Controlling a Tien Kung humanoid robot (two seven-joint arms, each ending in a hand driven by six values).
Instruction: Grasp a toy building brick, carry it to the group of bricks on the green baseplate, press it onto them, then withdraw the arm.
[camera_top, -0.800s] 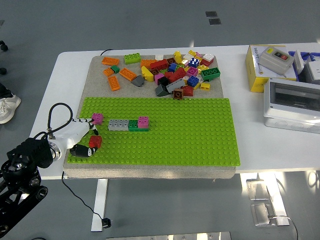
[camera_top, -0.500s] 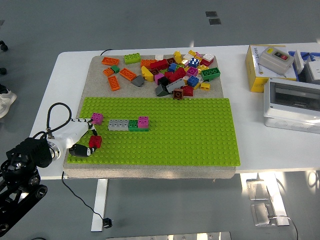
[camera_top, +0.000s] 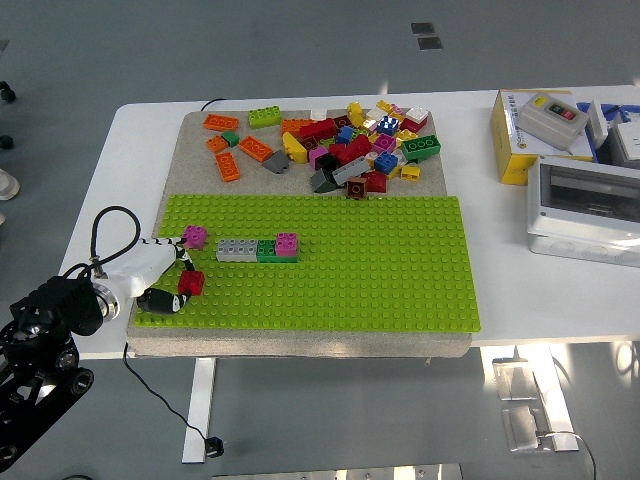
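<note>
- Red brick (camera_top: 190, 283) sits pinched in our left hand (camera_top: 160, 272), fingers clamped on it.
- Brick row (camera_top: 258, 248) lies just right, long axis left-right.

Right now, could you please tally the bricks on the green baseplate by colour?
Pink: 2, one alone, one at the row's right end
Grey: 1
Green: 1
Red: 1, at the left hand
Total: 5 on the baseplate
</note>
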